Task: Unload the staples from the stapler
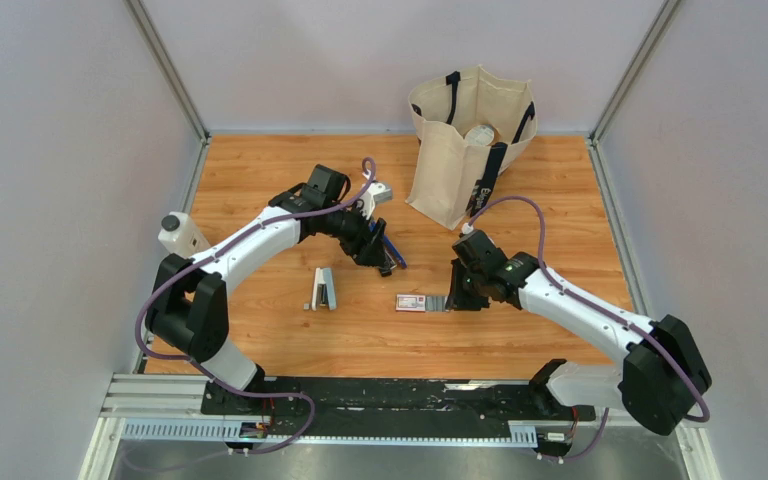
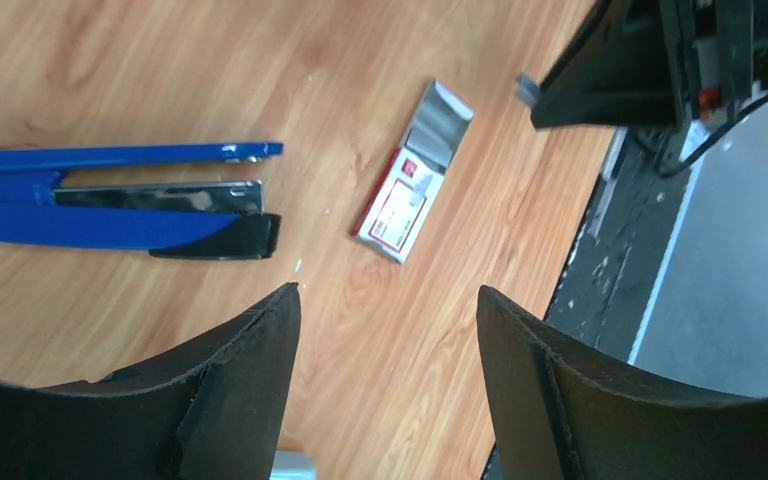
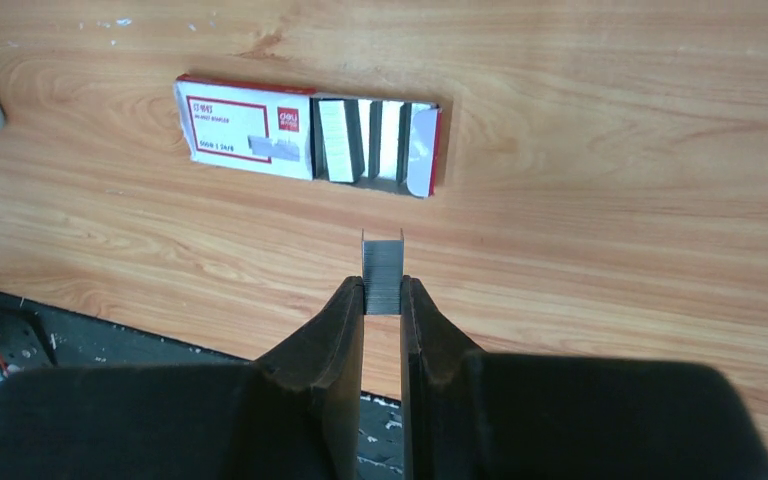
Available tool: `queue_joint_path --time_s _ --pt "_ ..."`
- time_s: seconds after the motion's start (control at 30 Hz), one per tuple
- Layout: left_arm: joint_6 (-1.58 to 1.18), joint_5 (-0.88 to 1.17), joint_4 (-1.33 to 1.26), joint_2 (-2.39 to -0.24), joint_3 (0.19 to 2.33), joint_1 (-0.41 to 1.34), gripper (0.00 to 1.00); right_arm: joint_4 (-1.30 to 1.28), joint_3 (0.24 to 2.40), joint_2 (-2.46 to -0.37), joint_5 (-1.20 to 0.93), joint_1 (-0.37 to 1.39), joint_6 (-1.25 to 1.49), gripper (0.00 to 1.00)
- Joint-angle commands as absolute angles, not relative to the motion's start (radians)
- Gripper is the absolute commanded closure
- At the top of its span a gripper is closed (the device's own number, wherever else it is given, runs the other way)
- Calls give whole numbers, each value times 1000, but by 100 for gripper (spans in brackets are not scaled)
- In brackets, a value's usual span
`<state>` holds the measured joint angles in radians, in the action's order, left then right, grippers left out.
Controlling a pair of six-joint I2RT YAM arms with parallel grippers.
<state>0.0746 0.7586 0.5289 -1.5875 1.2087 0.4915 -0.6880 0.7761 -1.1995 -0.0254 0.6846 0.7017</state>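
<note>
The dark-blue stapler (image 2: 80, 225) lies opened on the wooden table, its top arm lifted off the silver magazine and its black end pointing toward my left gripper (image 2: 386, 295). That gripper is open and empty, hovering just beside the stapler (image 1: 397, 254). My right gripper (image 3: 382, 290) is shut on a short strip of staples (image 3: 382, 268), held a little in front of the opened red-and-white staple box (image 3: 305, 135). In the top view the right gripper (image 1: 457, 300) sits just right of the box (image 1: 412, 303).
A pale grey-silver oblong object (image 1: 323, 288) lies left of the box. A cream tote bag (image 1: 470, 140) stands at the back right. A small white item (image 1: 182, 232) sits at the left edge. The black base rail (image 1: 410, 395) runs along the near side.
</note>
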Motion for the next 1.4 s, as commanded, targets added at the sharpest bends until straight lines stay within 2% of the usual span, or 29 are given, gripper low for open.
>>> queue_joint_path --time_s 0.0,0.17,0.6,1.37 --pt "222 697 581 -1539 1181 528 27 -689 847 -1270 29 690 687 89" --pt "267 695 601 -1551 1157 529 23 -686 894 -1374 18 693 667 90" --pt "302 719 517 -1554 1062 529 22 -692 979 -1532 40 736 678 91" --pt "278 735 500 -1565 1060 531 18 -681 991 -1598 41 739 683 91"
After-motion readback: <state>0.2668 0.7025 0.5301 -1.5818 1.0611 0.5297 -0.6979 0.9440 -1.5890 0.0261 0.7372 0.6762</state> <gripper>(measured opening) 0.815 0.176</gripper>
